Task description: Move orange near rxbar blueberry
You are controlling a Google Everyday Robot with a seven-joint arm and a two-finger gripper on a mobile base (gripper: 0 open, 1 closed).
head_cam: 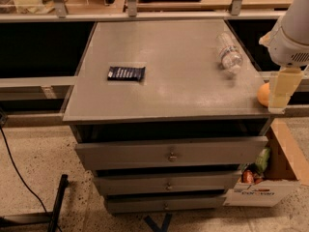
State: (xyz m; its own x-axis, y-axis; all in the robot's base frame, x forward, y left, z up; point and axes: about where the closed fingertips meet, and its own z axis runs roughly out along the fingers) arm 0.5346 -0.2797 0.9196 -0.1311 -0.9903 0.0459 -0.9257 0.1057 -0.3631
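Observation:
The orange (262,94) rests at the far right edge of the grey table top (169,76), partly hidden behind my gripper (280,90). The gripper hangs from the white arm (292,35) on the right, pointing down, still above the orange. The rxbar blueberry (126,73), a flat dark navy wrapper with white lettering, lies on the left part of the table, far from the orange.
A clear plastic water bottle (228,53) lies on its side at the back right of the table. Drawers (169,153) sit under the top. A cardboard box (270,178) with items stands on the floor at right. A shelf rail (145,14) runs behind.

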